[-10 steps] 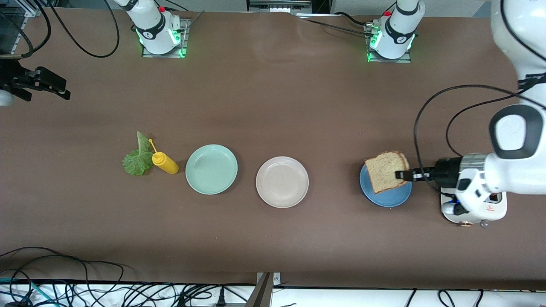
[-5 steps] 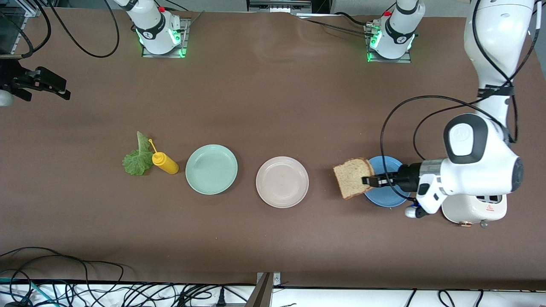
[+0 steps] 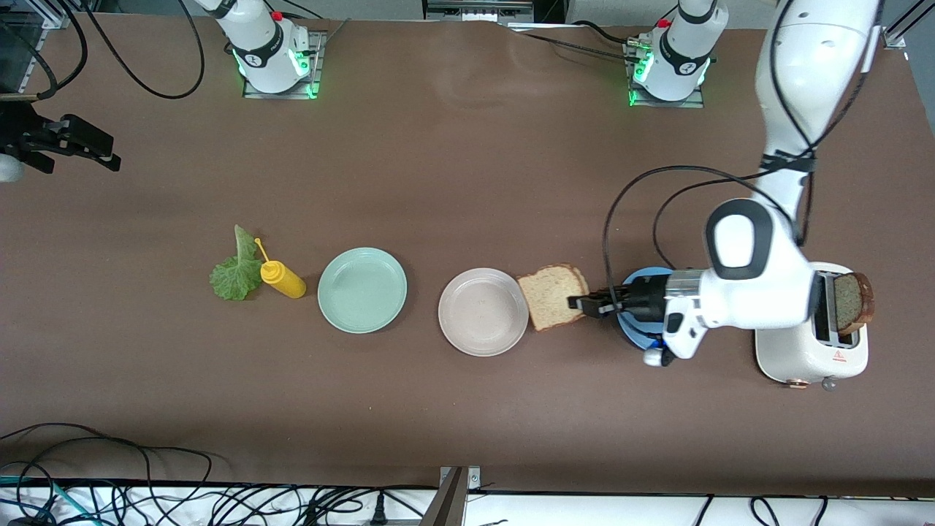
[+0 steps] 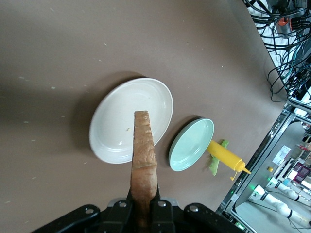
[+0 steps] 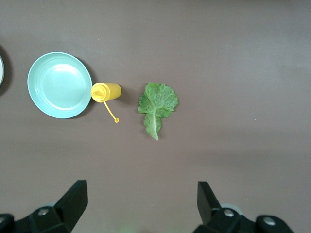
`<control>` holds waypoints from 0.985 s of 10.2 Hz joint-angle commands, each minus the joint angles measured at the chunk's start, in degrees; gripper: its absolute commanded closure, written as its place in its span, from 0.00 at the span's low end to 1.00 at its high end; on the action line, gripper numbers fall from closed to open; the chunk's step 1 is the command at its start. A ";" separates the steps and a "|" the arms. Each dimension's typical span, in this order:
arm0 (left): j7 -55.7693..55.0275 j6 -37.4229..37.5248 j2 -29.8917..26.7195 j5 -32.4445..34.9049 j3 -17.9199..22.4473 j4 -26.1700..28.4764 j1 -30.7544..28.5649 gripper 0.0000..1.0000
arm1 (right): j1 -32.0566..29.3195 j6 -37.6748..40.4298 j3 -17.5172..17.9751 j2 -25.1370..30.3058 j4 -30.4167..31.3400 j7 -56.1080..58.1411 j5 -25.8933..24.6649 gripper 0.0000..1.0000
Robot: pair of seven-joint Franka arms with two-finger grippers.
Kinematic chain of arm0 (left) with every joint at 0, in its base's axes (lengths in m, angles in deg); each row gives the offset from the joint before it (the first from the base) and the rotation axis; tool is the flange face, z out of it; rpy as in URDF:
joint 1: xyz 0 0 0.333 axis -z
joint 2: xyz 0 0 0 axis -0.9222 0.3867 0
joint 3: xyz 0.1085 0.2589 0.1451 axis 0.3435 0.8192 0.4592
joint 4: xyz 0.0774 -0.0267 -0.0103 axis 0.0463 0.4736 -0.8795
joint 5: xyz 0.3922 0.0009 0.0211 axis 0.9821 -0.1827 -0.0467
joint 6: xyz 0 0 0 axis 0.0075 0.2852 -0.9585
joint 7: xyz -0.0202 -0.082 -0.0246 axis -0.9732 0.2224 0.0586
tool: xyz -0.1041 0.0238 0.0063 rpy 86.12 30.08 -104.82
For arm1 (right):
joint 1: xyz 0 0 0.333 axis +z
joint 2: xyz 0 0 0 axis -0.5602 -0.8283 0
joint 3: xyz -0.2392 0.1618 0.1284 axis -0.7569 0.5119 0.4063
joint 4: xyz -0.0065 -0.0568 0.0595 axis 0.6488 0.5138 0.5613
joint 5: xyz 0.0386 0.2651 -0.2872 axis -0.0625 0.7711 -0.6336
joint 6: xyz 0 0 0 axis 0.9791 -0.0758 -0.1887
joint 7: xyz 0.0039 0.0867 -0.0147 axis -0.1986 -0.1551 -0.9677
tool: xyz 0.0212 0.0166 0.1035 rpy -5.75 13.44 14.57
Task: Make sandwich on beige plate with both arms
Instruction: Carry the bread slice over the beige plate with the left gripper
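- Beside the beige plate (image 3: 483, 312), toward the left arm's end of the desk (image 3: 467, 183), the left claw (image 3: 584, 305) hangs in the air, clamped shut on one edge of a slice of brown bread (image 3: 553, 296); the slice is over the desk just off the plate's rim.
- Left wrist view: the held slice (image 4: 144, 165) appears edge-on between the claw's fingers (image 4: 121, 213), with the beige plate (image 4: 116, 121) below it.
- Beige plate: bare, in a row between the mint-green plate (image 3: 361, 289) and the blue plate (image 3: 635, 321); the blue plate is mostly hidden under the left arm's wrist.
- White toaster (image 3: 807, 351): at the left arm's end of the row, with a second slice (image 3: 851, 301) standing in one slot.
- Yellow squeeze bottle (image 3: 282, 277): lying on its side just beside the mint-green plate, near the lettuce leaf (image 3: 235, 273).
- Right claw (image 5: 141, 204): waits with jaws wide apart and empty, high over the desk near the lettuce.
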 commanded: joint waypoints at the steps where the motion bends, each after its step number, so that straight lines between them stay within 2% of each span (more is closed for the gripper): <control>1: 0.29 -8.23 1.04 -5.53 -0.80 2.20 3.29 1.00 | -0.12 0.64 -0.14 0.05 -0.33 0.34 0.94 0.00; 3: 2.13 -15.10 2.35 -8.26 -3.88 3.35 3.56 1.00 | -0.12 0.64 -0.14 0.14 -0.33 0.34 0.94 0.00; 7: 3.98 -22.57 5.86 -10.47 -4.15 3.62 6.28 1.00 | -0.12 0.64 -0.14 0.05 -0.33 0.34 0.94 0.00; 10: 4.07 -28.21 8.76 -10.38 -6.69 3.62 6.81 1.00 | -0.12 0.64 -0.14 0.05 -0.33 0.34 0.94 0.00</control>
